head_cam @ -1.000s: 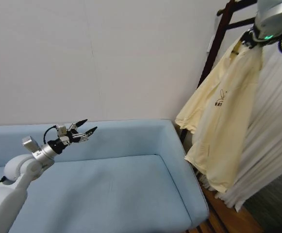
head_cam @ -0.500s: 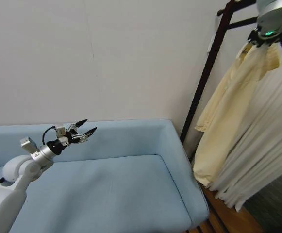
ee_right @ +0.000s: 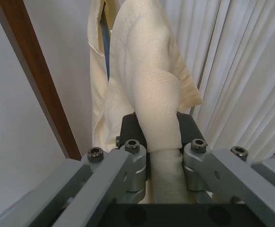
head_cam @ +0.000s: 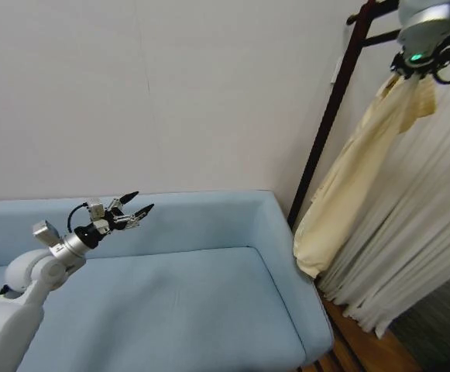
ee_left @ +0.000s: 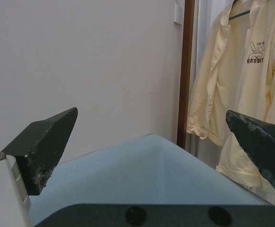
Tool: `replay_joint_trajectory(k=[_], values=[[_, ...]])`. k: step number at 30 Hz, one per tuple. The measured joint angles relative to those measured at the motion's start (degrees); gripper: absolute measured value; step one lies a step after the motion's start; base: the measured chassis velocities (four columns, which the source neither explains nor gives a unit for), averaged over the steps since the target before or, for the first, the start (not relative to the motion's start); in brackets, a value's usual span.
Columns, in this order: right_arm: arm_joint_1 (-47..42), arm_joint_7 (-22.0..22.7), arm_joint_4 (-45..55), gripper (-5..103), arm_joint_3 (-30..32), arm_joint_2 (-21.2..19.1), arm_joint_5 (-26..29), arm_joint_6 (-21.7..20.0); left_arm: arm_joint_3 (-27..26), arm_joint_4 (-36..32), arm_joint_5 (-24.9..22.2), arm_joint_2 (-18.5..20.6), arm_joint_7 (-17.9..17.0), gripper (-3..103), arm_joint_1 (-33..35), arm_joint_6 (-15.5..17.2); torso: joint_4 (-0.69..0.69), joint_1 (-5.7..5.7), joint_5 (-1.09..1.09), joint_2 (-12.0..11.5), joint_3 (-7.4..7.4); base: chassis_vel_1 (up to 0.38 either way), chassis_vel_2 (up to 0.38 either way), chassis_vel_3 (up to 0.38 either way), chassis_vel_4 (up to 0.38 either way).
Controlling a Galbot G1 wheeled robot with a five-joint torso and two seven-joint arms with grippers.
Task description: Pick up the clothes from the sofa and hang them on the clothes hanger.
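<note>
- The cream shirt point(head_cam: 348, 186) is held high beside the top of the wooden rack post point(head_cam: 325, 132), on the side of the post away from the sofa point(head_cam: 170, 310).
- The right gripper point(head_cam: 420, 60) is seen at the shirt's upper end. In the right wrist view, its fingers point(ee_right: 128, 156) are pinched tight on a bunched fold of the cloth point(ee_right: 146, 80), with the post point(ee_right: 33, 80) close by.
- A second ago the shirt was spread wide in front of the post, with its printed chest on show. It has since been swung round and drawn in, so that it is now seen as a narrow hanging fold against the white curtain point(head_cam: 434, 217).
- The lower hem has drifted back toward the foot of the post and is now just beside the sofa's arm.
- The right gripper has been shifted slightly toward the post's top.
- The left gripper point(head_cam: 135, 211) has not been moved. It is held over the sofa seat, well away from the post, with its fingers spread wide and nothing between them.
- The carry is judged done and the hanging step under way. Whether the cloth is already caught on the rack cannot be told, so the grip is judged to be needed until it is.
</note>
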Motion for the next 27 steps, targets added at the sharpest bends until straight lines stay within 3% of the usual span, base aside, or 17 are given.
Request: replay_joint_trajectory(k=[27], values=[[-5.1, -1.1, -3.3, 9, 3.4, -1.1, -4.0, -0.2, 0.6, 1.2, 1.9, -1.5, 1.1, 100, 0.3, -0.4, 0.0, 0.0, 0.0, 0.0, 0.0, 0.0, 0.0, 0.0, 0.0]])
